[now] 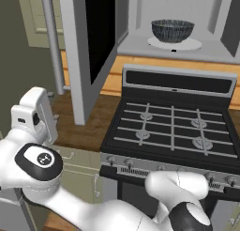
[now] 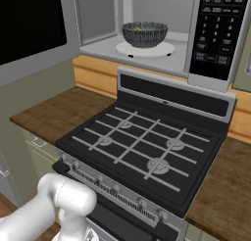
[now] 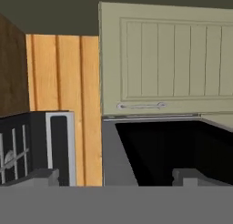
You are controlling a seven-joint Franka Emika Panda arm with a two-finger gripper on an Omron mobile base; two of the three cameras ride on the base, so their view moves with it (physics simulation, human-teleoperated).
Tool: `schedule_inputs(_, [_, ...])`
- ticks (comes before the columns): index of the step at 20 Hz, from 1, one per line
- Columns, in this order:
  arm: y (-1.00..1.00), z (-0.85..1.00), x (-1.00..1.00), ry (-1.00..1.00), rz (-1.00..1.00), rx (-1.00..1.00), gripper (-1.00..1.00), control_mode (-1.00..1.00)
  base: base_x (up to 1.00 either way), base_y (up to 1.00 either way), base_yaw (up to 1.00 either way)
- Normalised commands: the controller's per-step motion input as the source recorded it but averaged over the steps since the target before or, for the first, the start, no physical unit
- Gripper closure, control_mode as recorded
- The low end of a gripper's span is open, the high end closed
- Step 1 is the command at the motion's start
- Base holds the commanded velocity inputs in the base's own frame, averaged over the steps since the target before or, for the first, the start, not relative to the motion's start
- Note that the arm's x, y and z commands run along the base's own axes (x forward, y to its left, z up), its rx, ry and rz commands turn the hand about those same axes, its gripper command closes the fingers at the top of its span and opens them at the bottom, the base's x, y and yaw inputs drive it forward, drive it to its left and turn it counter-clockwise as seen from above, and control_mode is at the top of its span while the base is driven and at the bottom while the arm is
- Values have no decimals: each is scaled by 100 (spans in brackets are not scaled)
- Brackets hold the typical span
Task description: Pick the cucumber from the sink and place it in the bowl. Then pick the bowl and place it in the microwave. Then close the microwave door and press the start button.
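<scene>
Now the bowl [image 2: 144, 34] sits on the turntable [image 2: 164, 50] inside the microwave [image 2: 215, 34], upper frame — microwave door [image 1: 89, 47] open, gripper [image 3: 116, 175] jaws spread, empty.

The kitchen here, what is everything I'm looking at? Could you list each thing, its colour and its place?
microwave: one, silver-grey with white inside, on the wall above the stove
microwave door: one, black glass in a grey frame, swung open to the left
bowl: one, dark grey-blue, on the white turntable inside the microwave
cucumber: one, a yellow-green speck inside the bowl
stove: one, black with grey grates, below the microwave
counter: brown wood, both sides of the stove
cabinet door: one, pale sage-green, to the left of the open microwave door
end effector: one, dark fingertips, open, facing the door
</scene>
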Motion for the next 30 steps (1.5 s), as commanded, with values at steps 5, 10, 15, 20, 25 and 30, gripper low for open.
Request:
schedule_inputs(5, [-44,22,14,-15,0,6,-100,-100,0,0,0])
schedule_inputs(10, [-65,39,-1,-29,0,12,-100,-100,0,0,0])
schedule_inputs(15, [-78,42,-4,-38,0,17,-100,-100,0,0,0])
schedule_inputs(20, [-96,35,-1,-26,0,23,-100,-100,0,0,0])
schedule_inputs(25, [-100,34,0,-9,0,27,-100,-100,0,0,0])
schedule_inputs(30, [-100,29,0,0,0,26,-100,-100,0,0,0])
